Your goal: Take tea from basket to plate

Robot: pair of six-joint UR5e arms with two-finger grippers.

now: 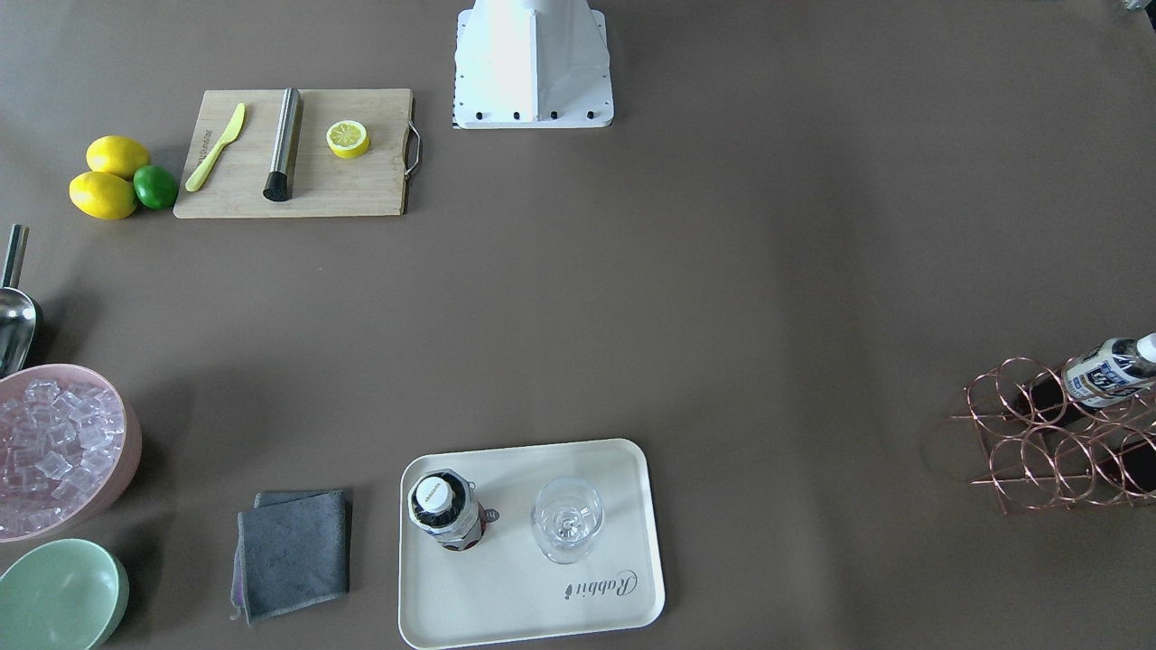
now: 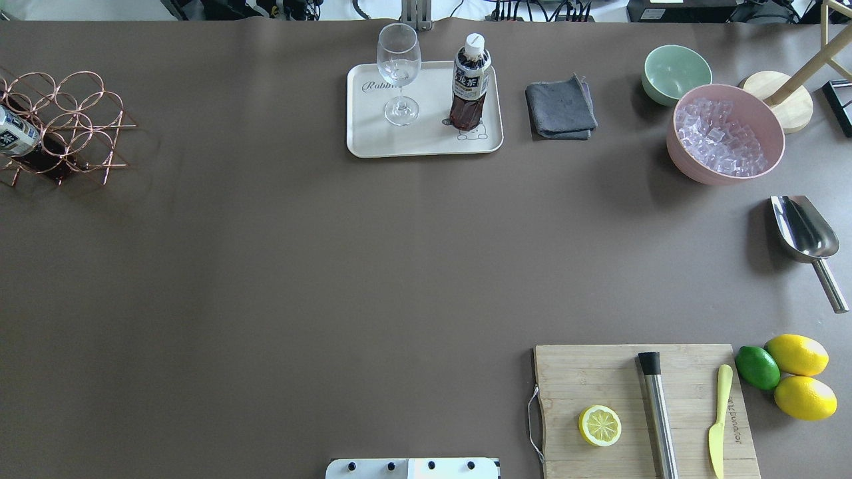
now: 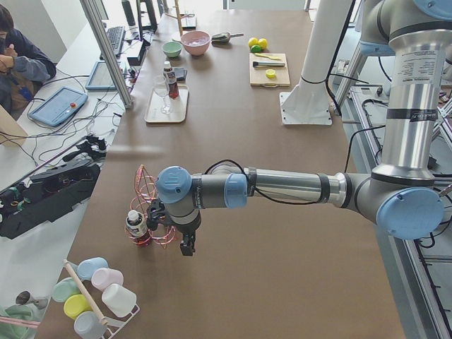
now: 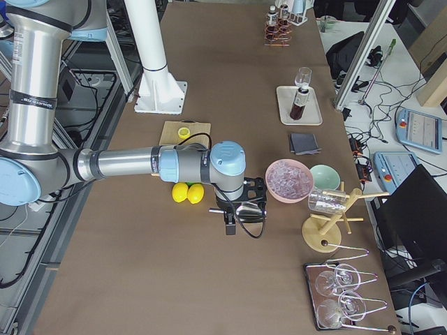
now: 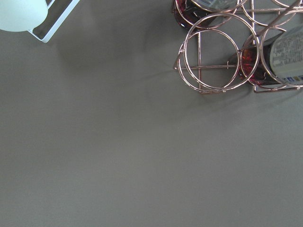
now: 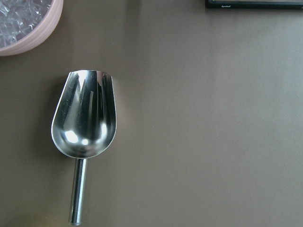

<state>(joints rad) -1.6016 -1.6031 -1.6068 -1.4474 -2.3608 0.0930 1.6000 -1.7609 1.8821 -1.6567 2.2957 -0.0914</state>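
**L gripper** (image 3: 186, 247): seen from the side only, hanging just beside basket (image 3: 152, 212) at table's left end. Jaws open or closed: can't tell.

**R gripper** (image 4: 230, 225): side view only, near pink ice bowl (image 4: 288, 180). State: can't tell. Its wrist cam looks down on steel scoop (image 6: 85, 118), which lies flat on the table.

**Basket** (image 2: 63, 123): copper wire rings. Holds 2 spare tea bottles (image 2: 13, 136), lying tilted through ring cells with their cap ends sticking out.

**Plate** (image 2: 426, 143): cream tray at far centre of table, well apart from basket.

**Tea** (image 2: 470, 83): 1 pc., upright on plate, base by the bear drawing, cap on.

**Wine glass** (image 2: 399, 73): upright on plate beside tea, not touching it.

**Misc.**, robot's right side:
- grey cloth (image 2: 561, 106), just beside plate
- mint bowl (image 2: 675, 70)
- cutting board (image 2: 599, 372) w/ half lemon (image 2: 600, 426), steel muddler (image 2: 659, 416) and yellow knife (image 2: 719, 419)
- 2 lemons (image 2: 797, 354) and lime (image 2: 757, 367), beside board
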